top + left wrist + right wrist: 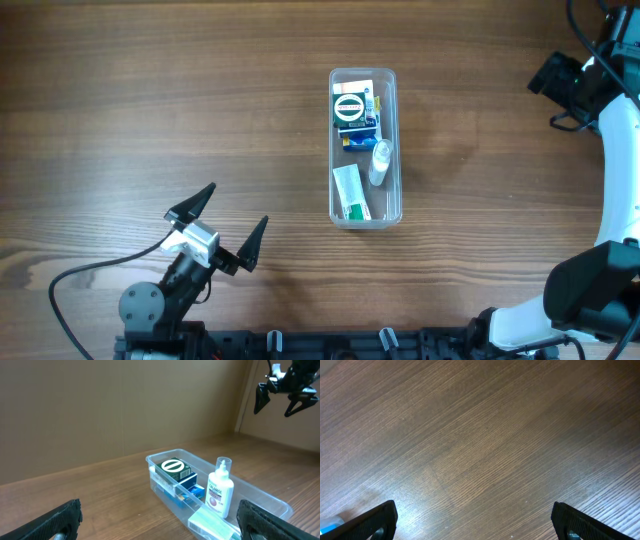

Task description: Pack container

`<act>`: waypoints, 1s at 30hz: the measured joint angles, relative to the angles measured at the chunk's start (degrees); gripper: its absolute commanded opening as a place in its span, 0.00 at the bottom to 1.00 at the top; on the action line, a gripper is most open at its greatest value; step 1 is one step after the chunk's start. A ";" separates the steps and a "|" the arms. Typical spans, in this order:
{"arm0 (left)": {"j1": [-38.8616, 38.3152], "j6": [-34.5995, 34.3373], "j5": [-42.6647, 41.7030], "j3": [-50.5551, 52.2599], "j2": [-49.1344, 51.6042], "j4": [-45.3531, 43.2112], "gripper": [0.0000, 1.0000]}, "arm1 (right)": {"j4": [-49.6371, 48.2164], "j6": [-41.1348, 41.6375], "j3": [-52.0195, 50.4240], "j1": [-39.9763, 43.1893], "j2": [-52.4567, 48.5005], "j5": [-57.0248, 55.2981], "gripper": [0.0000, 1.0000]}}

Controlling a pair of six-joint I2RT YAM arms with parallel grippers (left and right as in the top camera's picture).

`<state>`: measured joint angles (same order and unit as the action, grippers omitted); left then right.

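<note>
Apparently the packing is at or near its end: the container (392, 205) sits at the middle of the worktop (150, 100), long side running away from the robot, and nothing loose shows on the wood around it. Inside lie a green box (352, 106) with a white ring on its top at the far end, a blue box (360, 130) just beside it, a white bottle (380, 163) along the right wall, and a flat white-and-green carton (350, 192) at the near end.

If anything is left to pack, it is out of view, so the next move calls for finding another item first. Otherwise both arms have only to keep off the bin.

The left hand (239, 202) hovers near the front edge, well apart from the container to its lower left, fingers spread wide and holding nothing. It points up and to the right, towards the bin, which shows in the lower right of its wrist view.

The right hand (275, 407) is raised at the far right, also well apart from the bin, its fingers spread wide and empty. Its wrist camera looks down on bare wood, with a small pale blue patch in the lower-left corner too small to identify.
</note>
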<state>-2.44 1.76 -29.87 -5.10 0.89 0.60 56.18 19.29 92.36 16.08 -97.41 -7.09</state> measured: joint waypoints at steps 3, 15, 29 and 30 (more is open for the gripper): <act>0.00 1.64 0.24 0.28 -0.04 -2.12 1.00 | 0.00 0.00 0.02 0.00 0.00 0.00 1.00; 0.00 3.15 6.51 4.42 -0.09 -6.25 1.00 | 0.00 0.00 0.02 0.00 0.00 0.00 1.00; 0.00 3.15 9.49 4.57 -0.11 1.84 1.00 | 0.02 0.00 0.02 0.00 0.00 0.00 1.00; 0.00 3.15 9.49 4.57 -0.11 1.84 1.00 | 0.00 0.00 0.00 0.00 0.00 0.00 1.00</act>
<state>-2.44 4.91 -20.38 -0.54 0.78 2.44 56.18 19.29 92.36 16.08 -97.41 -7.09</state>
